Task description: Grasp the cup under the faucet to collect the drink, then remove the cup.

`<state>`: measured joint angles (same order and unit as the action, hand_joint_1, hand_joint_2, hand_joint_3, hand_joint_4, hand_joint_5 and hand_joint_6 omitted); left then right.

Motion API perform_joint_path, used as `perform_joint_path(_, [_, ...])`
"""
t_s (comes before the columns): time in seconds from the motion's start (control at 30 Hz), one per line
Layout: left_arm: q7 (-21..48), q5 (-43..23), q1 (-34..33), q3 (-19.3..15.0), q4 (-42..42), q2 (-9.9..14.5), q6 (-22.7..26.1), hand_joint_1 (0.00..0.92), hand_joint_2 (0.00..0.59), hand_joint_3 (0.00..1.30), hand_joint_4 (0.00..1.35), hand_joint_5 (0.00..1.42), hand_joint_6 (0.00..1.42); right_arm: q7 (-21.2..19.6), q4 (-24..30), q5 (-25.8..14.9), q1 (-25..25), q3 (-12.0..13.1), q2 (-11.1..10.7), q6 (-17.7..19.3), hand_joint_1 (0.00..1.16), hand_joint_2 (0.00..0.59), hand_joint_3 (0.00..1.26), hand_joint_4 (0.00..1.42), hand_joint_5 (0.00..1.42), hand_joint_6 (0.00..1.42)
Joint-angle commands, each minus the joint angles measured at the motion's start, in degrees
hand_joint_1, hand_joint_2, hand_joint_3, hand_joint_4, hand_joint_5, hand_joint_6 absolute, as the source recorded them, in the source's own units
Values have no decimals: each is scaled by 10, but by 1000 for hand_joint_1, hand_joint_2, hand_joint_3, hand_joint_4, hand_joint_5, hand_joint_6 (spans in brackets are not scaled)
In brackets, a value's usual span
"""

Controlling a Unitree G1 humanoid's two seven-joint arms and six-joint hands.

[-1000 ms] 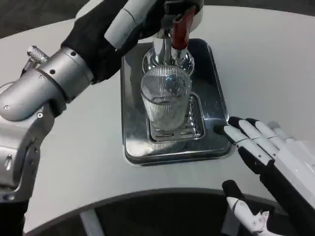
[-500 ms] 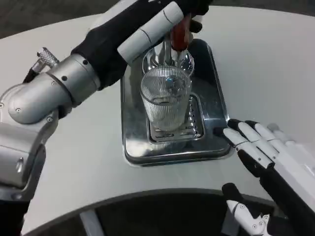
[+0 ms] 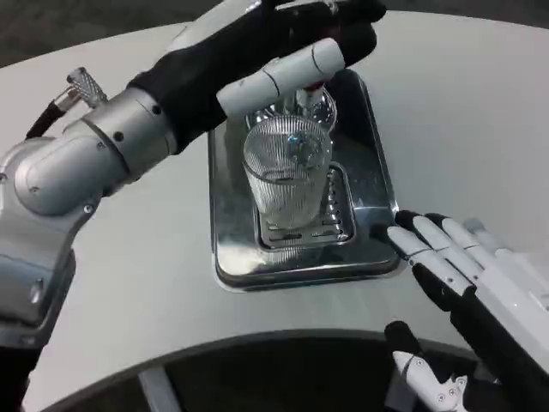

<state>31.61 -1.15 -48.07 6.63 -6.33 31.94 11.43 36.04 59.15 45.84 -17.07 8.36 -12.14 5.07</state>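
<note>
Two hands sit in your head view. Your left hand (image 3: 322,34) is up at the top of the frame, reaching in across the steel tray (image 3: 225,215) from the left, over the faucet (image 3: 309,90). Its black fingers stretch out nearly straight over the red tap handle (image 3: 319,43), only a sliver of which shows beneath them; you cannot tell from this angle whether they actually clamp it or just lie over it. A white finger segment juts out across the frame just above the cup's rim.

Your cup (image 3: 287,182), clear ribbed glass, stands upright on the slotted drip grate (image 3: 334,219) in the middle of the tray, directly below the faucet spout. A little clear liquid appears to sit in its lower part, though the ribbing makes the level hard to read. Neither hand touches it.

Your right hand (image 3: 446,257) lies low at the right, palm down, fingers spread apart and holding nothing. Its fingertips (image 3: 401,225) overlap the tray's right-hand front corner in your view, touching the rim or short of it; you cannot tell which. The thumb hangs apart near the bottom edge, over the table's curved front lip.

Under everything, the white table (image 3: 120,283), with the tray set roughly centre and the cup well apart from your right hand.
</note>
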Motion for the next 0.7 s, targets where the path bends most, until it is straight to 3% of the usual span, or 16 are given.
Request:
perform_joint_path(0.03, [48,17,24,34,0,15,2,0,75,196,131,204,257,11,9,1,1,-2,1,-1,307,552,64,0,0,0])
perform_joint_path(0.3, [52,45,23,47,-1,28,-16,0,75,195,116,175,231,19,9,2,13,-13,4,-26,307,552,64,0,0,0])
perform_joint_path(0.7, [55,72,23,56,6,27,-32,0,77,183,101,160,226,19,9,-5,28,-28,2,-70,306,552,69,0,0,0])
